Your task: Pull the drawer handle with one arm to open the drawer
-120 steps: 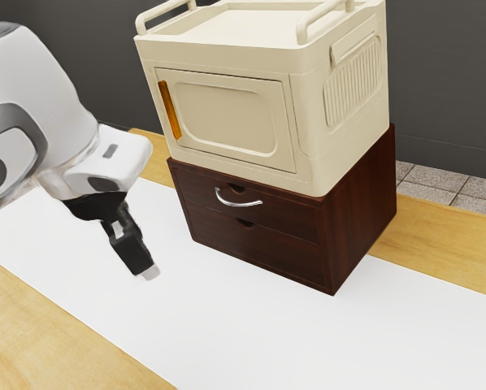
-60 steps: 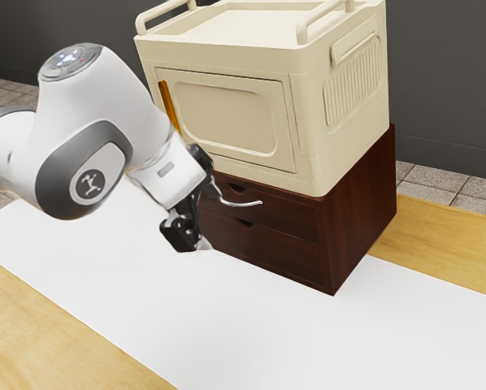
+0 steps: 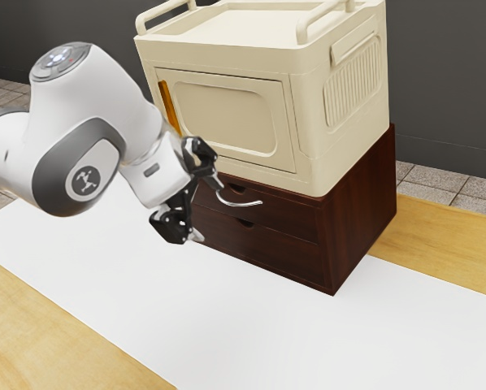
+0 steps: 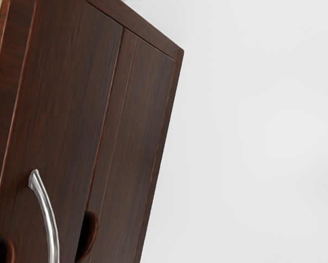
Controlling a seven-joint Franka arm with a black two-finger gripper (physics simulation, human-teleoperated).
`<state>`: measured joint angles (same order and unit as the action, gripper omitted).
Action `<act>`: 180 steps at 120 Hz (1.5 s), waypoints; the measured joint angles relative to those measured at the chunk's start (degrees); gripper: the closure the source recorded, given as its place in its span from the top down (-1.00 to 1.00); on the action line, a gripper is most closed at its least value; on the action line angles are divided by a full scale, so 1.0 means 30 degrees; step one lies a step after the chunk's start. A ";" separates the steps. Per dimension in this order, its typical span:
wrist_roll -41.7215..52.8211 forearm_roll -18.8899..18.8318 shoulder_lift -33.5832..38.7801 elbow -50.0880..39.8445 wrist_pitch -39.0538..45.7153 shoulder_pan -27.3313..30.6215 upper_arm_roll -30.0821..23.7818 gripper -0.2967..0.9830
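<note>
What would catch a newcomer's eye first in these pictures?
Probably the bulky cream cabinet with its orange strip, sitting on a dark wooden drawer unit. Next, the white arm coming in from the exterior view's left, its black hand open near the curved silver handle of the upper drawer.

In the exterior view, the gripper [image 3: 208, 211] hid one end of the handle [image 3: 241, 204] and part of the dark chest's [image 3: 361, 203] front, and the edges cropped the arm [image 3: 137, 114] and cream cabinet [image 3: 227, 114], while the wrist view's edges cut off handle, chest and cabinet.
</note>
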<state>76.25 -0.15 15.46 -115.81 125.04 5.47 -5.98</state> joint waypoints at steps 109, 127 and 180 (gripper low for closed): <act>0.2150 -0.0167 -0.2984 0.0684 0.1556 -0.1145 0.1791 0.54; 0.2239 -0.0209 -0.3490 0.0744 0.1849 -0.1083 0.1826 0.55; 0.2392 -0.0212 -0.3683 0.0661 0.2141 -0.1037 0.1873 0.49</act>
<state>83.43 -0.78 4.41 -113.83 131.46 2.36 -0.36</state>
